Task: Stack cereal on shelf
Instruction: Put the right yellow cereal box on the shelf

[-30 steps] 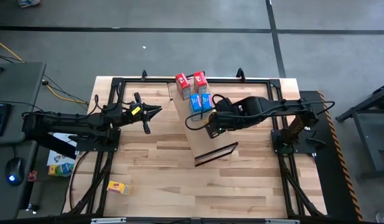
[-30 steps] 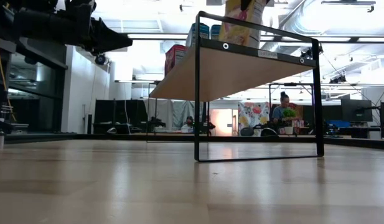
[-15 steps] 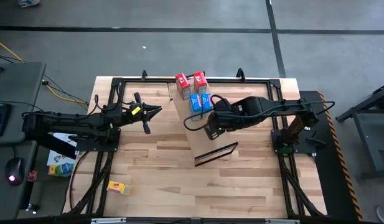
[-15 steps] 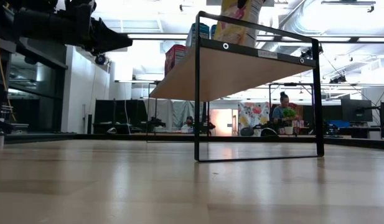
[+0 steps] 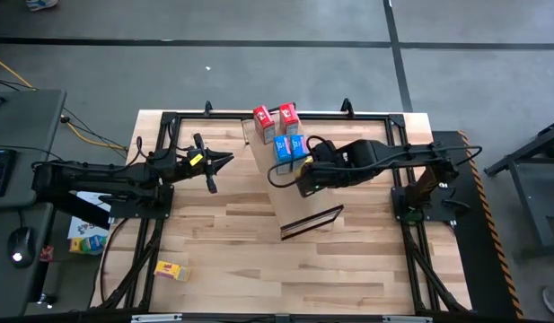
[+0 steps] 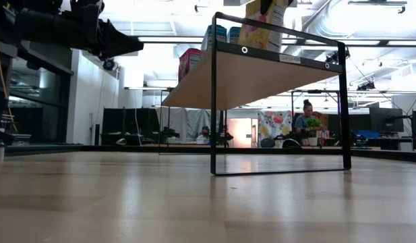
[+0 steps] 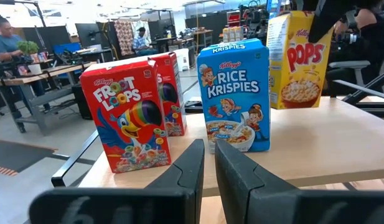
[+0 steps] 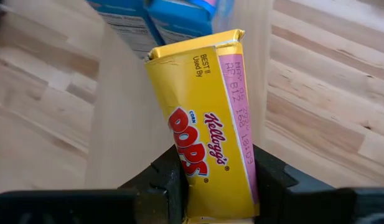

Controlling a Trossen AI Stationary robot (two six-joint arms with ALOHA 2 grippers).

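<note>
Shelf [image 5: 290,202] — raised on a thin dark frame, standing mid-table, taking boxes at its far end.

Right gripper [image 5: 305,177] — hanging over the shelf, pinching a yellow Corn Pops box [image 8: 207,149] by its sides, tilted. Risk: released askew, the box is likely toppling, or nudging its neighbours.

Left gripper [image 5: 224,160] — waiting beside the shelf, fingers nearly pressed together, holding nothing.

Rice Krispies boxes [image 5: 289,147] and Froot Loops boxes [image 5: 276,117] — standing upright in pairs.

Second yellow box [image 5: 171,269] — lying on the table's near left corner.
</note>
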